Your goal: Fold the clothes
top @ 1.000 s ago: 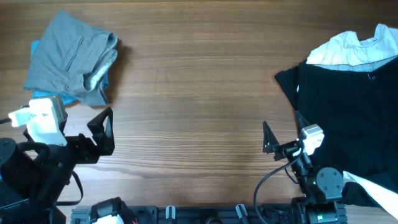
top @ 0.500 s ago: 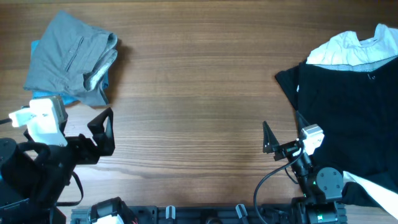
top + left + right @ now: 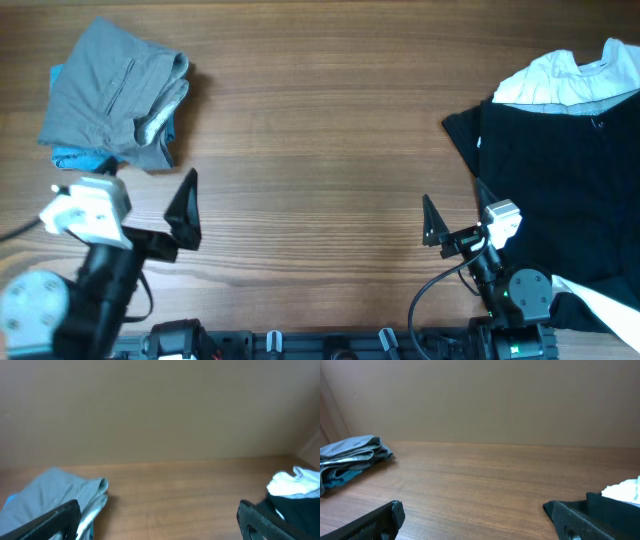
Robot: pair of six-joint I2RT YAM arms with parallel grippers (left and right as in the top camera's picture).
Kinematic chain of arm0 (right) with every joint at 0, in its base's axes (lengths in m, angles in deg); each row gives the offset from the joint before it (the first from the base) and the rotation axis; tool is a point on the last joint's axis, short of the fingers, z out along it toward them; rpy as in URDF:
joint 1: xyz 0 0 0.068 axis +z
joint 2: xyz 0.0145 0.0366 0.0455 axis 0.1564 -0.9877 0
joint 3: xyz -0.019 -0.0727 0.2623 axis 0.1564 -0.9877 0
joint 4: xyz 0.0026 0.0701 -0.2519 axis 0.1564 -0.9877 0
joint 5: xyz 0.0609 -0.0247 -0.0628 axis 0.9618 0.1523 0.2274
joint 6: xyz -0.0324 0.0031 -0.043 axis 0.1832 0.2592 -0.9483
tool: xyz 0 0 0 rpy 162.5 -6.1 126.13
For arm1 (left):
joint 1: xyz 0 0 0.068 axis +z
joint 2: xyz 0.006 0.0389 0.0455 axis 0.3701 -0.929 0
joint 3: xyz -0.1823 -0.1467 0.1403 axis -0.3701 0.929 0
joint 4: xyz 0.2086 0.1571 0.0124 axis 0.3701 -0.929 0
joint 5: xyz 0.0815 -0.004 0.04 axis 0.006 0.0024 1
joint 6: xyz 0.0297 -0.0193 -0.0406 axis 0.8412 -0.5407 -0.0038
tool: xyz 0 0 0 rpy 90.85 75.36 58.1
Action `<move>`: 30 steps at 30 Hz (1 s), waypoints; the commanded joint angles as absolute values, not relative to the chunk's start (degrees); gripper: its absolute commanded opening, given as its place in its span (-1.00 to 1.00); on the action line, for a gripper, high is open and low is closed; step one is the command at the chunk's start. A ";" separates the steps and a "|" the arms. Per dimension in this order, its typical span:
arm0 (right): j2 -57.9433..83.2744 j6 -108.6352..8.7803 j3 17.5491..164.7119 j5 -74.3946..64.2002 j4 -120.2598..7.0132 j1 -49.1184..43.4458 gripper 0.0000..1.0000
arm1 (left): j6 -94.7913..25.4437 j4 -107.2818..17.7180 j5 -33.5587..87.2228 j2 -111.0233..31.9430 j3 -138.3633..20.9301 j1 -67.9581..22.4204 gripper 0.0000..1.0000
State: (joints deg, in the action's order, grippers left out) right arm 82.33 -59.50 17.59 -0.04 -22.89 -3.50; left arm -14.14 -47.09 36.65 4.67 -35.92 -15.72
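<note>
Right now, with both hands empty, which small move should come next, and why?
Probably move the left hand back down to rest beside the right one. The grey shorts already lie folded on a blue garment, while that open hand is still raised.

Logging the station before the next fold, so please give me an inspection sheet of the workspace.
Surface: wooden table, middle bare.
Job's things: grey shorts bundled at the far left, lying on a blue garment.
Clutter: black garment and white garment at the right.
Grippers: left gripper and right gripper open, holding nothing.
Cables: black cable at the right arm's base.
Surroundings: plain beige wall.
</note>
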 commanded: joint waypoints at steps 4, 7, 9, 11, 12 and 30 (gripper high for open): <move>83.23 -58.76 17.55 0.88 -22.58 -3.72 1.00 | -14.14 -38.59 38.39 18.02 -15.88 -16.38 1.00; 83.23 -58.76 17.55 0.88 -22.58 -3.72 1.00 | -14.14 -34.32 38.00 25.43 -6.06 -16.55 1.00; 83.23 -58.76 17.55 0.88 -22.58 -3.72 0.99 | -14.34 -31.57 38.00 28.64 -1.56 -16.86 1.00; 83.23 -58.76 17.55 0.88 -22.58 -3.72 0.99 | -14.31 -28.09 37.89 32.10 3.73 -17.36 1.00; 83.23 -58.76 17.55 0.88 -22.58 -3.72 1.00 | -14.31 -26.28 37.80 31.90 5.46 -17.62 1.00; 83.23 -58.78 17.55 0.88 -22.58 -3.72 0.99 | -14.27 -10.70 36.73 31.92 20.82 -18.30 1.00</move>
State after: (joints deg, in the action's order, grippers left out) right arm 82.49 -59.46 17.59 -0.04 -22.89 -3.55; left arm -14.16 -10.59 37.21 31.27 20.71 -17.93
